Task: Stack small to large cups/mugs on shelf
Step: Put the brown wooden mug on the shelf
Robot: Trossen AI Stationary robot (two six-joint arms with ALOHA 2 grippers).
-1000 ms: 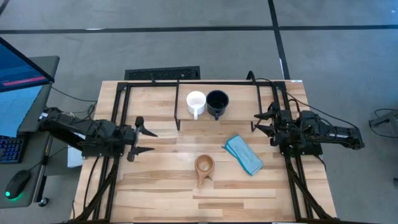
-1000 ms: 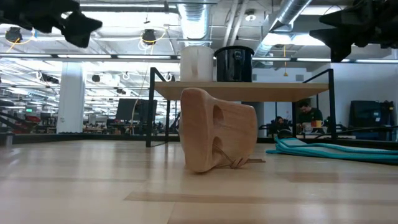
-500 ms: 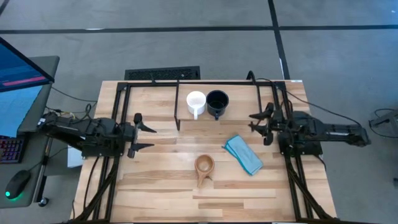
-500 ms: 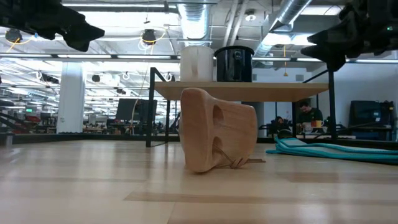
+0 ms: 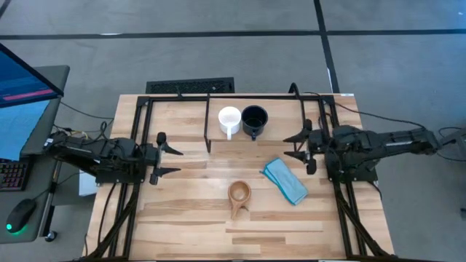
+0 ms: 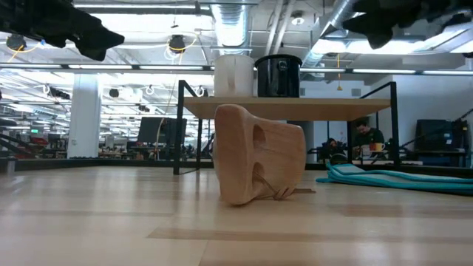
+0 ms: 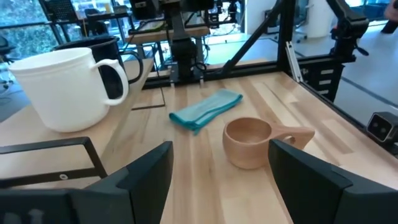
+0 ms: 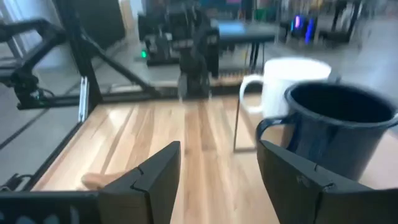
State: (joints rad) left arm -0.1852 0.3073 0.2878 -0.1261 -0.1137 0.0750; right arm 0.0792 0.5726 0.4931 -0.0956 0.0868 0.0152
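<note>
While both arms hang level above the table, left gripper and right gripper gape wide, holding nothing. Three mugs: white mug and dark mug side by side on shelf; tan mug on tabletop.

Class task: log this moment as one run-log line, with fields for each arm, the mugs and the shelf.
left gripper: open, waiting left | right gripper: open, above cloth | white mug, dark mug: on shelf | tan mug: on table
</note>
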